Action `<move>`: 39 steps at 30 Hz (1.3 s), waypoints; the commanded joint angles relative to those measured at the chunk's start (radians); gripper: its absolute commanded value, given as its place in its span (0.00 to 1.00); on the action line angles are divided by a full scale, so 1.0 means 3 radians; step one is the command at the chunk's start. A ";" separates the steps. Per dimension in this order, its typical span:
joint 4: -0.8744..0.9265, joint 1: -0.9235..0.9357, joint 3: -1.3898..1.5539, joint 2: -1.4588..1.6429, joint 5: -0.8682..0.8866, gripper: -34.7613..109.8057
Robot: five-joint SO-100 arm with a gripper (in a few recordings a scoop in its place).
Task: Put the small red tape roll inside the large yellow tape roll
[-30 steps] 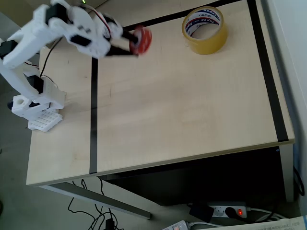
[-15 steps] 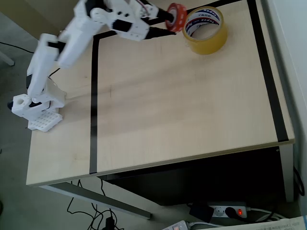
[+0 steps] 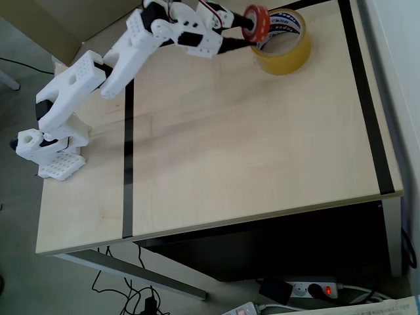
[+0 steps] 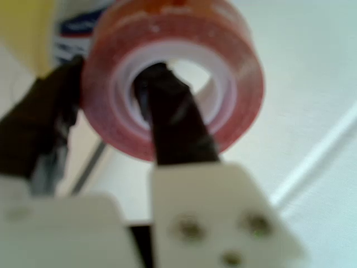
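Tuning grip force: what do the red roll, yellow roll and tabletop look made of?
Small red tape roll: glossy translucent plastic film, whitish core, pinched through its hole by the jaws. Large yellow tape roll: amber translucent film, printed white core, likely cardboard. Table: matte light wood-look laminate.

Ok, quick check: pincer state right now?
Pincer: shut on the small red tape roll, one finger through its hole, the other outside its wall, held at the large yellow tape roll.

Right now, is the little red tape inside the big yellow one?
Not yet. The claw holds the small glossy red tape roll on edge at the rim of the wide amber-yellow tape ring.
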 commanded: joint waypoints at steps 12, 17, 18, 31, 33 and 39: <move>0.0358 -0.0056 -0.0404 0.0266 0.0031 0.37; 0.0414 -0.0015 -0.0404 0.0368 0.0036 0.38; 0.0440 -0.0010 -0.0404 0.0399 0.0036 0.38; 0.1866 -0.0031 0.0210 0.1882 0.0036 0.24; 0.1861 -0.0015 0.1074 0.2526 0.0046 0.24; 0.1355 -0.0056 0.3763 0.4198 0.0174 0.24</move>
